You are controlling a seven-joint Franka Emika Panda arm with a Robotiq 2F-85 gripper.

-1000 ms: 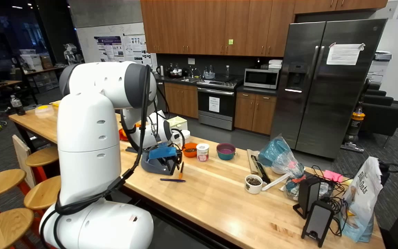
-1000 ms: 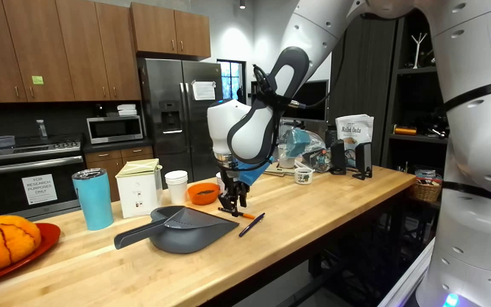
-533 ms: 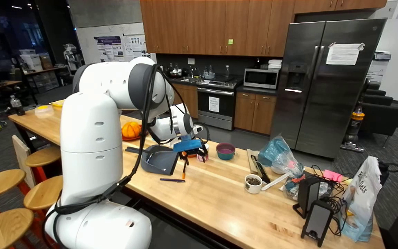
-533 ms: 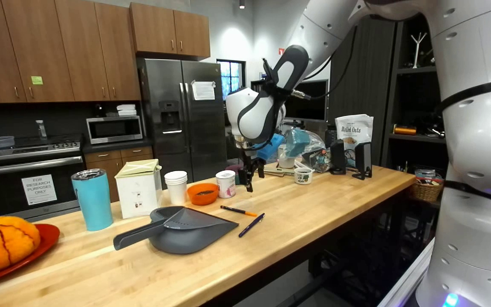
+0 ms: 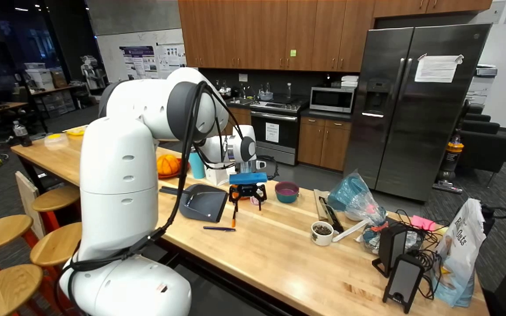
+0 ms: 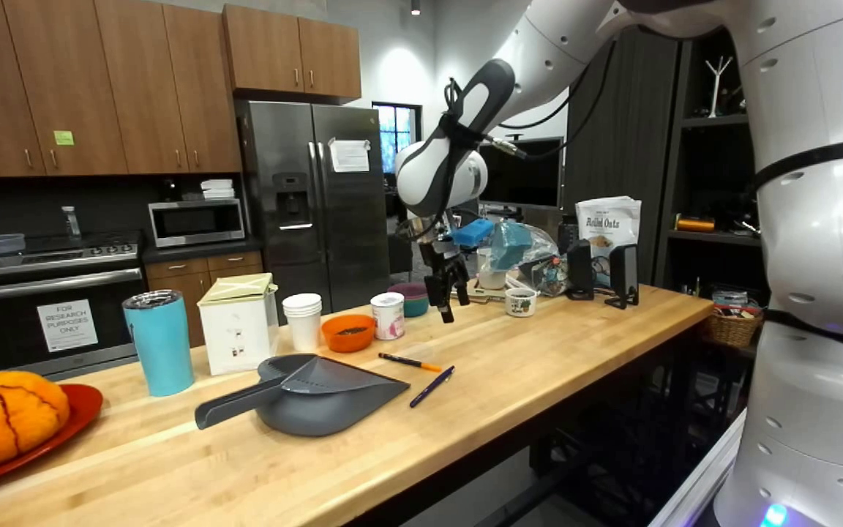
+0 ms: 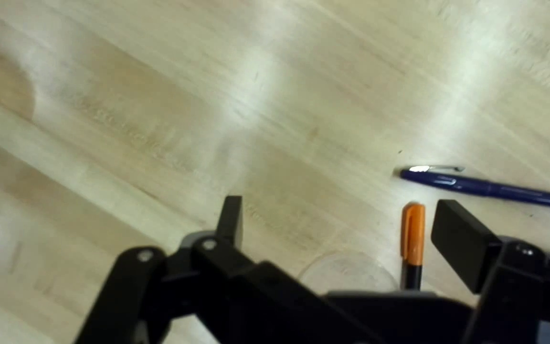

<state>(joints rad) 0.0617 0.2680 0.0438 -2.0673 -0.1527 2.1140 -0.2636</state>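
My gripper [image 7: 339,215] is open, its fingers wide apart, and nothing is held between them. In both exterior views the gripper [image 5: 247,205] hangs above the wooden table. Beneath it in the wrist view lies an orange-capped black marker [image 7: 414,234], near one finger [image 7: 466,243]; its lower end is hidden. A dark blue pen [image 7: 490,188] lies just beyond. A faint clear disc [image 7: 349,273], partly covered by the gripper, shows on the table between the fingers. A grey dustpan [image 6: 326,395] and a pink-and-white tub [image 6: 388,316] stand nearby.
An orange bowl [image 6: 349,334], stacked white cups [image 6: 303,322], a box [image 6: 238,326] and a blue tumbler [image 6: 159,344] line the far side. A purple-teal bowl [image 5: 287,192], a filled white bowl [image 5: 322,233], a plastic bag [image 5: 353,195] and speakers [image 5: 404,283] stand farther along.
My gripper has moved from over the dustpan and pens toward the purple-teal bowl's side and risen. Its jaws have spread, and the clear disc now shows faintly on the table.
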